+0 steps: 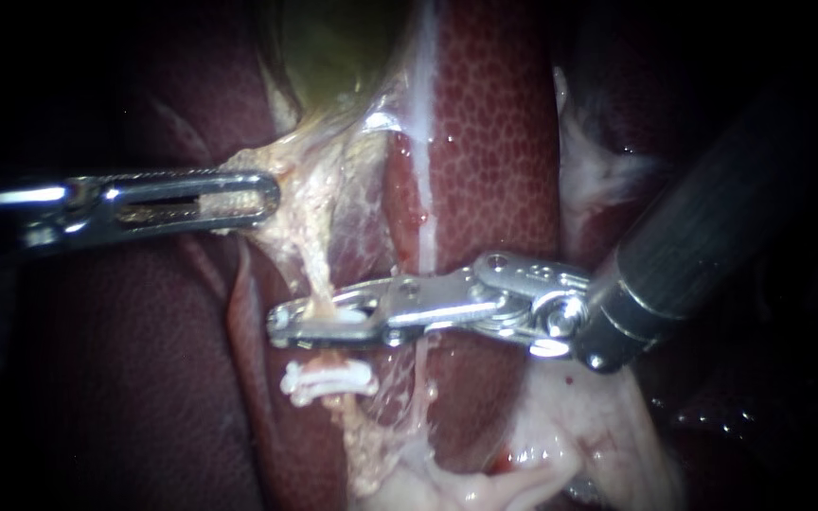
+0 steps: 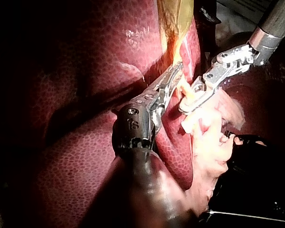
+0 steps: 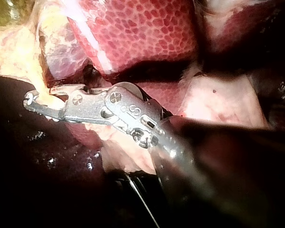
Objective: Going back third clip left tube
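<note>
Right instrument (image 1: 283,326) across the tube (image 1: 317,276), 2 clips (image 1: 328,378) just below, left instrument (image 1: 262,199) at tissue (image 1: 303,185) to its left.

The gallbladder (image 1: 333,47) lies on the liver (image 1: 499,142).

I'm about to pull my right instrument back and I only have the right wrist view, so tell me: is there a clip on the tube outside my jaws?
Observer: Yes. The endoscope view shows two white clips across the tube, just below the right instrument and not touching it.
Operator: And what's between my jaws?
Observer: A third clip, also white, lies between them on the same tube. Both jaws appear to touch it.
Operator: Where's my left instrument?
Observer: The left instrument is shut on pale tissue under the gallbladder, apart from yours.
</note>
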`<act>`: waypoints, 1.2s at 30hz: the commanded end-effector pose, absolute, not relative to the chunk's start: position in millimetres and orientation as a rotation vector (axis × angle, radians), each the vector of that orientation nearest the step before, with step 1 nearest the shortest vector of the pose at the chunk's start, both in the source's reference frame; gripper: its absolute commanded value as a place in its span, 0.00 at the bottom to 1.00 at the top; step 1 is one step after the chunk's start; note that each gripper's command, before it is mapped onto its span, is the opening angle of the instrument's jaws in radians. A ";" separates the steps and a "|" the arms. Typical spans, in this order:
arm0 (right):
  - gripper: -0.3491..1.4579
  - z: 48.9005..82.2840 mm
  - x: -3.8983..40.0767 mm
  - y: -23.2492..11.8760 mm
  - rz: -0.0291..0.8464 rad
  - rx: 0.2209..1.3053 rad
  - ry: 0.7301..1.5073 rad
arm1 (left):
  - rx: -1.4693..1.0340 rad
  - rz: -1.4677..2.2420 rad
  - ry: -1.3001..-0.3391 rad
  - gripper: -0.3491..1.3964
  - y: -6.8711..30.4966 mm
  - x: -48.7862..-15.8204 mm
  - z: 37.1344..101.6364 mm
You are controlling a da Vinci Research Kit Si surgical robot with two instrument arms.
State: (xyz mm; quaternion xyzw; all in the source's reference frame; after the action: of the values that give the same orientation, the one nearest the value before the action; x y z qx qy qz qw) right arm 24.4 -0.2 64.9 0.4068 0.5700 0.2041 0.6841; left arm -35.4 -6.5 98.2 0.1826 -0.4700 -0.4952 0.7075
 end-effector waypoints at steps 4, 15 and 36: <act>0.00 64.8 24.5 -0.3 0.457 0.912 1.276 | 0.406 -1.100 -1.044 0.00 -6.5 -35.4 98.1; 0.43 64.3 25.1 -0.3 0.411 0.838 1.318 | 0.406 -1.100 -1.044 0.00 -6.5 -35.4 98.2; 0.52 63.7 19.4 1.8 0.394 0.768 1.354 | 0.406 -1.099 -1.044 0.00 -6.5 -35.3 98.1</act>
State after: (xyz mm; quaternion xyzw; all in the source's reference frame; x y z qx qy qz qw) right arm 18.2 2.3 63.1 0.3430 0.6073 0.1754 0.6949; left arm -35.3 -6.5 98.2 0.1828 -0.4702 -0.4949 0.7075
